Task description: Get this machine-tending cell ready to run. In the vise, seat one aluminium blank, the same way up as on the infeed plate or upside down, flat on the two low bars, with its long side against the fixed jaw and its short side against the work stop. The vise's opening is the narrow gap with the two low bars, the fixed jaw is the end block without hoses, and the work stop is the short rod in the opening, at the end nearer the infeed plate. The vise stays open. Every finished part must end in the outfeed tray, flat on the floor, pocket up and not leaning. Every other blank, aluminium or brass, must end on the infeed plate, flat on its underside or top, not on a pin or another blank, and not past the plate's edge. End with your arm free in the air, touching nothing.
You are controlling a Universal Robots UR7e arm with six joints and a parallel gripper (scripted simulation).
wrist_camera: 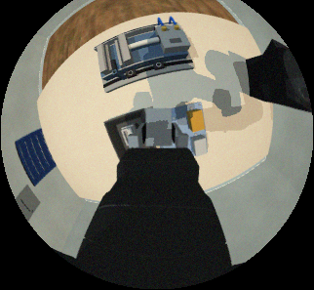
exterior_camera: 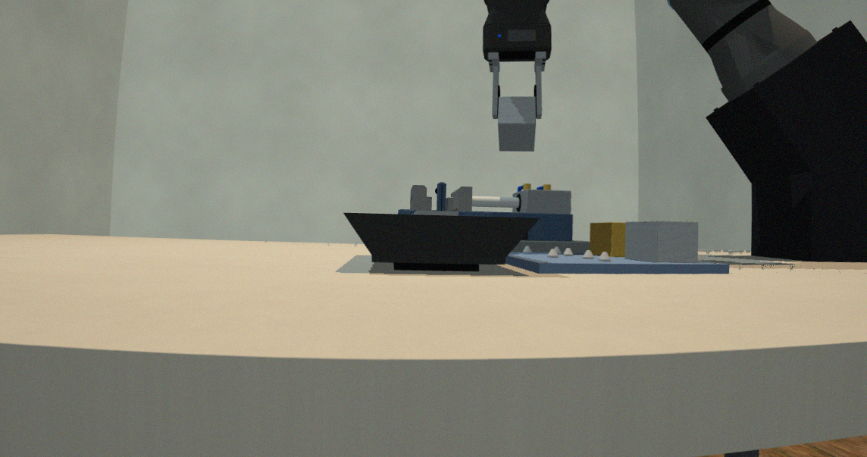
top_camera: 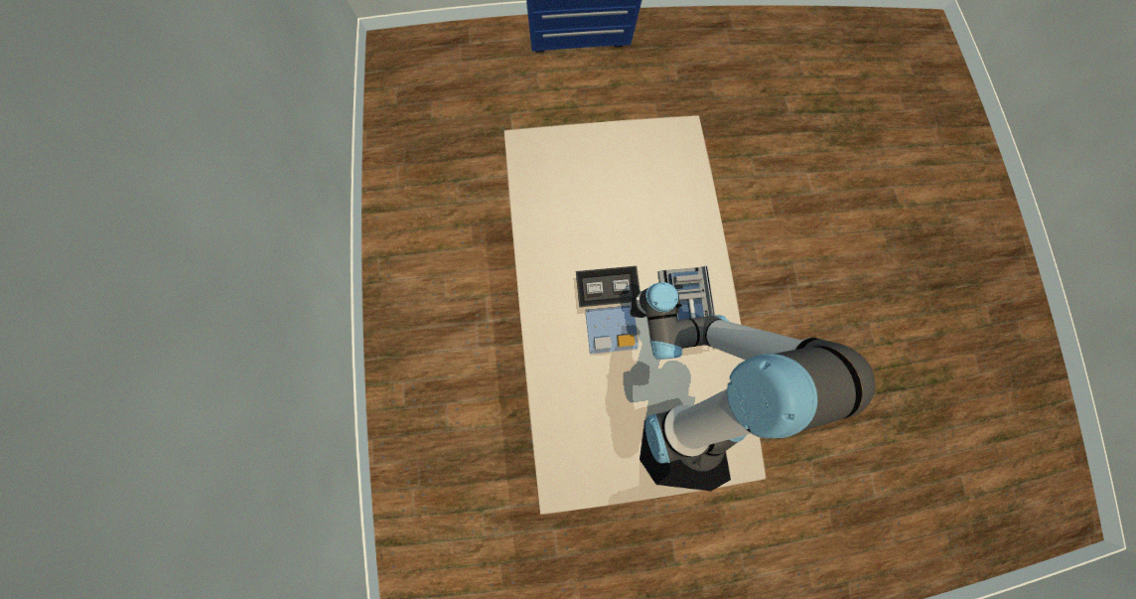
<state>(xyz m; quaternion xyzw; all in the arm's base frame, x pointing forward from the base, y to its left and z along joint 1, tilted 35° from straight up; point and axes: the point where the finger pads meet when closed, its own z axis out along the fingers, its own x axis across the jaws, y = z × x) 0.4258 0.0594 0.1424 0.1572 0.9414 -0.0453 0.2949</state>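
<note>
My gripper [exterior_camera: 517, 109] is shut on a plain grey metal block [exterior_camera: 517, 125] and holds it high above the table, over the seam between the black outfeed tray [exterior_camera: 439, 236] and the blue infeed plate [exterior_camera: 615, 264]. In the wrist view the block [wrist_camera: 158, 133] shows a plain grey face; I see no pocket on it. Two finished parts [top_camera: 593, 285] [top_camera: 621, 284] lie in the tray [top_camera: 607, 287]. A grey aluminium blank [exterior_camera: 661, 242] and a brass blank [exterior_camera: 607, 239] stand on the plate. The vise [wrist_camera: 143, 54] lies to the side, and its opening looks empty.
Small pins [exterior_camera: 567, 251] stick up on the far part of the infeed plate. The arm's black base [top_camera: 685, 468] stands at the table's near end. A blue drawer cabinet [top_camera: 586, 0] stands by the far wall.
</note>
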